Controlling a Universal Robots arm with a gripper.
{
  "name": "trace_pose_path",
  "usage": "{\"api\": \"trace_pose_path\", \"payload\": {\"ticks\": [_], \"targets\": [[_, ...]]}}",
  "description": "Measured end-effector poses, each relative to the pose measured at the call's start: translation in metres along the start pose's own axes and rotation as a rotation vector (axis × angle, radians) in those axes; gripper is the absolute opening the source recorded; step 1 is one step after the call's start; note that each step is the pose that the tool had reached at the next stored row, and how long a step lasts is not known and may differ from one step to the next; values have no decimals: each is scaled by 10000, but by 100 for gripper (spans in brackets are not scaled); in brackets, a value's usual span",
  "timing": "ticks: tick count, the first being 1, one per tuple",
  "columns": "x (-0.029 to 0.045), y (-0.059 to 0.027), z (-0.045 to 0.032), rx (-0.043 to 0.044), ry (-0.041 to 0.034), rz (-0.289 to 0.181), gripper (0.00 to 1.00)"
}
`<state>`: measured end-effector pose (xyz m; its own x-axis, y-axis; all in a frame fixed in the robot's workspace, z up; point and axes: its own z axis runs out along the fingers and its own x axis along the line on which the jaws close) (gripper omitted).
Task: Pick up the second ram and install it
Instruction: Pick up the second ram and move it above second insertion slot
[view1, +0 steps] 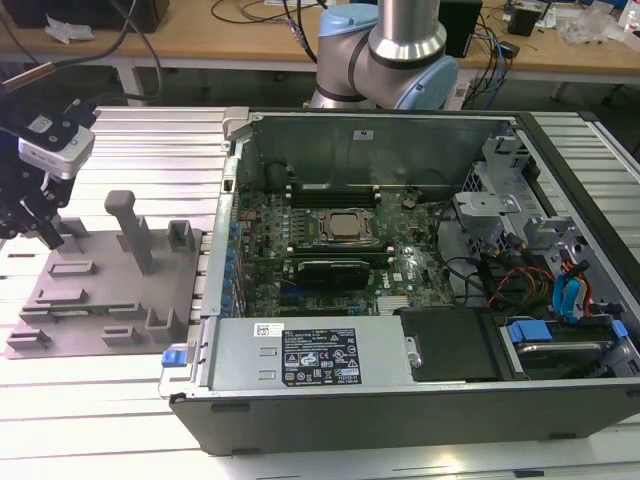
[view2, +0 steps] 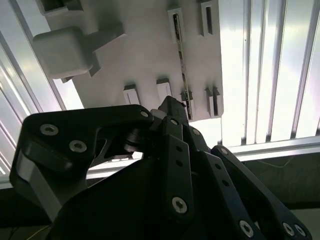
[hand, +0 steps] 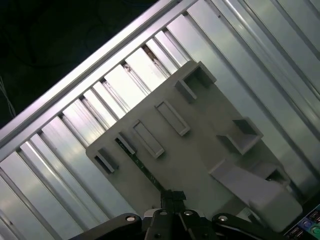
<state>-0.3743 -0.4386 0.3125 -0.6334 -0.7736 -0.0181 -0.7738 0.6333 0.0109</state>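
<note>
Robot pincer (view1: 35, 228) held above memory stick (view2: 181, 65) slotted in grey tray (view1: 150, 290), frame left; open or closed cannot be told. Squared, centred descent advised.

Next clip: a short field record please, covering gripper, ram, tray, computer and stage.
gripper: over the grey tray, by one end of the second ram
second ram: on edge in the tray's holders, not lifted
grey tray: on the ribbed table, at the exterior view's left of the computer case
computer case: open, motherboard exposed
stage: pick-up not yet done
</note>
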Motion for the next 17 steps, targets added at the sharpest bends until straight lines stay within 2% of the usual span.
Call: {"api": "trace_pose_path", "payload": {"ticks": [17], "targets": [[0, 0, 0, 48, 106, -1423, 8]]}}
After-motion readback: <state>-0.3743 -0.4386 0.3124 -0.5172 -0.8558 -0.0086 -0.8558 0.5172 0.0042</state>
